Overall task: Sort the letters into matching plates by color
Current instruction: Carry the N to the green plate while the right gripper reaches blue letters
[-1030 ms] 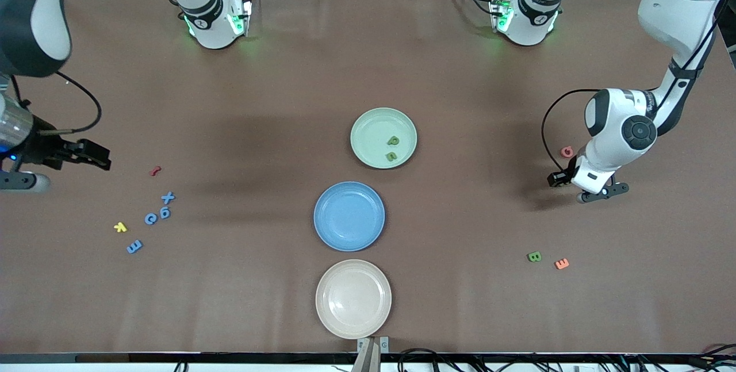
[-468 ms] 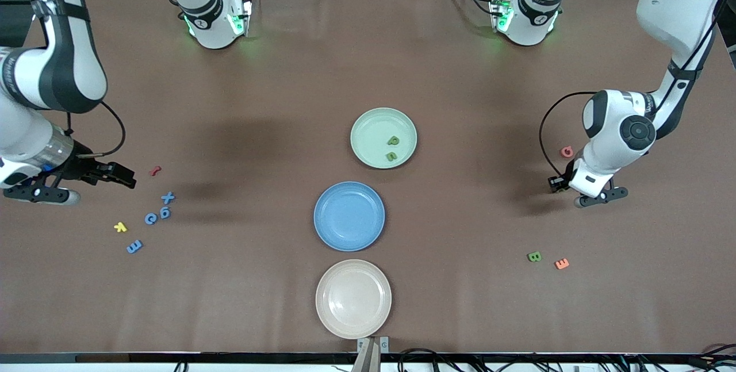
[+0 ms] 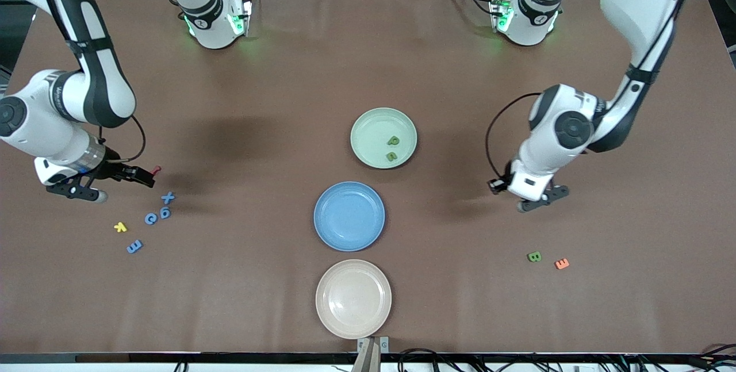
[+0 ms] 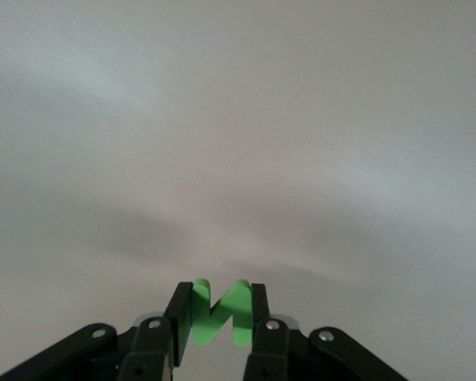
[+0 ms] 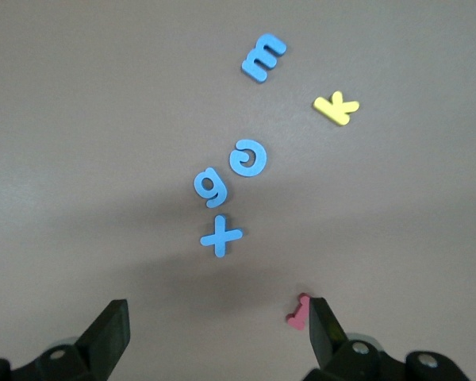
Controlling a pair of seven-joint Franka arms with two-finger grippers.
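My left gripper (image 3: pixel 495 186) (image 4: pixel 216 300) is shut on a green letter N (image 4: pixel 218 313), over bare table between the mint green plate (image 3: pixel 368 125) and a green B (image 3: pixel 534 256). That plate holds two green letters (image 3: pixel 393 141). The blue plate (image 3: pixel 349 215) has nothing in it. Blue letters x (image 3: pixel 167 197) (image 5: pixel 220 236), g (image 3: pixel 165 211) (image 5: pixel 210 186), c (image 3: pixel 150 218) (image 5: pixel 248 156) and E (image 3: pixel 134 246) (image 5: pixel 263 57) lie toward the right arm's end. My right gripper (image 3: pixel 146 175) (image 5: pixel 214 321) is open just above them, one fingertip beside a pink letter (image 5: pixel 299 312).
A yellow k (image 3: pixel 119 226) (image 5: pixel 335 106) lies beside the blue letters. An orange E (image 3: pixel 562 264) sits next to the green B. A beige plate (image 3: pixel 353 298) stands nearest the front camera, in line with the two other plates.
The left arm has swung from its end of the table toward the plates, carrying the green N. The right arm has come in from the table edge to the pink letter.
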